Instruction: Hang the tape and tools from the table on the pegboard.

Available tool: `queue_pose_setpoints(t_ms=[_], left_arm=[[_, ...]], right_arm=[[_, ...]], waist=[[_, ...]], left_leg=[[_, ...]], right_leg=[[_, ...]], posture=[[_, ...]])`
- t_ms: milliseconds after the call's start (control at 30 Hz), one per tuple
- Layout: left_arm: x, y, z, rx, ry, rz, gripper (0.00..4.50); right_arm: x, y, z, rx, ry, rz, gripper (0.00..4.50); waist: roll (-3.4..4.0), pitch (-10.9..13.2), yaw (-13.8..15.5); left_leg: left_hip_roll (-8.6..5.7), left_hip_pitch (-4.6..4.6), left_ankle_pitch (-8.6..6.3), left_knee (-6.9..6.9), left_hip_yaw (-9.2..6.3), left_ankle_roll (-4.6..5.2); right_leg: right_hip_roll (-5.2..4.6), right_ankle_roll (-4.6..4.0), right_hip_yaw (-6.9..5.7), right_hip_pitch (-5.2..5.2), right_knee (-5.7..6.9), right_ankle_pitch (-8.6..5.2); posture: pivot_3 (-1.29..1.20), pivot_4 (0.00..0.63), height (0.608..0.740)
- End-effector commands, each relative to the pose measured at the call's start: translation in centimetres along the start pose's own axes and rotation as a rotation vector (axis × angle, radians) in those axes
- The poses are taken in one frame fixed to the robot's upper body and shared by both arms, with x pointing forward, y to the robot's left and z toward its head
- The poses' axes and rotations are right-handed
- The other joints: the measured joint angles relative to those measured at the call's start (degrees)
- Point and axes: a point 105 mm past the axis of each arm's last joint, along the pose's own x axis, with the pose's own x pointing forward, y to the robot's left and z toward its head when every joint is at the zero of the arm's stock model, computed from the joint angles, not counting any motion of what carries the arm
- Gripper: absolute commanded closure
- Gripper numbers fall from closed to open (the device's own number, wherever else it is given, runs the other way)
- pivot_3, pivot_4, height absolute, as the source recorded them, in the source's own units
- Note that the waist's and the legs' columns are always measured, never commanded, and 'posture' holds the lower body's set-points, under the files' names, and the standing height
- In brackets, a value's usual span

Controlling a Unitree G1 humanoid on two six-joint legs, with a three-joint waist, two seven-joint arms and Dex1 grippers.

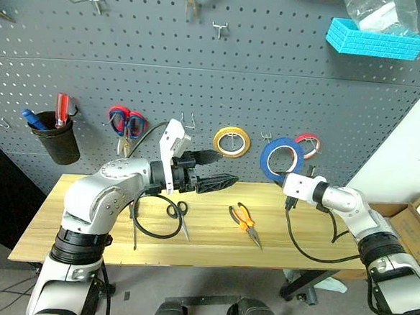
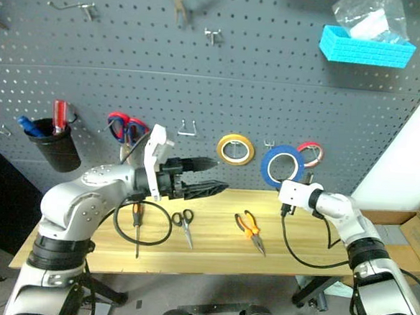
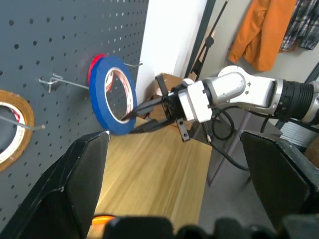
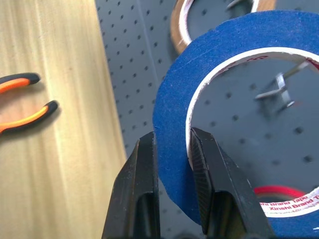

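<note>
Right gripper [image 4: 172, 144] fingers pinch the blue tape [image 4: 234, 45], a wide ring right of centre against the pegboard [image 1: 202, 70]. Left gripper [image 1: 220, 171], spread, hovers mid-frame. The right wrist view shows a hook behind the ring.

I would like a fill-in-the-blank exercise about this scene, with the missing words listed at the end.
1. The right gripper is pinching the wall of the ______ tape roll.
2. On the pegboard, the roll hanging beside the blue one, toward the scissors, is ______.
3. The orange-handled pliers lie on the ______.
4. The left gripper has its fingers ______ and holds nothing.

Missing words: blue; yellow; table; open
</note>
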Motion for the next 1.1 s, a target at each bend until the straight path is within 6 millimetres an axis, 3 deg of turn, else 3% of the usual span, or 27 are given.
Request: queue_pose_setpoints(t_ms=[33,333,533,633,767,867,933,1100], left_arm=[[-0.2,0.2,0.6,0.036,-0.024,0.023,0.0],[-1.0,1.0,0.6,0.053,-0.014,0.064,0.0],[-1.3,0.9,0.1,0.048,-0.002,0.074,0.0],[-1.2,0.9,-1.9,0.058,0.061,0.118,0.0],[-1.1,-1.0,-6.0,0.0,0.108,0.145,0.0],[-2.6,-2.1,-9.6,-0.019,0.177,0.195,0.0],[-3.7,-2.0,-10.9,0.005,0.197,0.265,0.0],[-4.7,-2.1,-12.3,0.029,0.188,0.357,0.0]], right_arm=[[-0.5,-2.0,-0.2,0.032,0.0,-0.069,2.87],[-0.4,-1.6,-0.2,0.04,-0.005,-0.075,0.01],[-1.1,0.0,-0.3,0.111,-0.004,-0.07,0.01],[-1.9,1.6,-0.1,0.218,0.016,-0.079,0.01],[-2.2,3.5,0.4,0.468,0.129,-0.131,0.01],[-1.8,4.3,1.2,0.64,0.202,-0.16,0.01],[-1.0,4.6,1.9,0.751,0.246,-0.175,0.01],[0.7,5.2,3.1,0.952,0.319,-0.157,0.01]], waist=[[-0.01,-0.01,0.08],[0.0,-0.02,0.09],[0.0,-0.02,0.19],[0.0,-0.02,0.28],[0.05,0.05,0.11],[0.11,0.28,-0.08],[0.19,0.71,0.26],[0.68,2.52,1.58]], left_leg=[[0.0,-0.01,0.0,0.0,0.0,0.0],[0.0,0.0,0.0,0.0,0.02,0.0],[0.01,-0.02,0.0,-0.02,0.02,0.0],[0.03,-0.02,-0.01,-0.05,0.02,0.0],[0.1,0.02,-0.02,-0.08,-0.01,0.02],[0.21,0.05,-0.03,-0.12,0.02,0.01],[0.26,0.16,-0.03,-0.13,-0.08,0.02],[0.25,0.22,-0.03,-0.13,-0.45,0.01]], right_leg=[[0.0,0.0,0.0,0.0,0.0,0.0],[0.0,0.0,0.04,0.0,-0.01,0.0],[0.0,0.0,0.04,0.0,-0.02,0.0],[-0.01,0.0,0.05,-0.02,-0.03,-0.01],[-0.05,-0.01,0.17,-0.06,-0.01,-0.01],[-0.03,-0.01,0.3,-0.13,0.07,-0.02],[-0.02,-0.43,0.23,-0.17,0.11,-0.2],[-0.08,-0.51,0.16,-0.2,-0.01,-0.25]], posture=[[0.05,0.004,0.74],[0.05,0.009,0.74],[0.05,0.021,0.74],[0.05,0.039,0.74],[0.04,0.084,0.74],[0.04,0.118,0.74],[0.05,0.142,0.74],[0.07,0.185,0.74]])
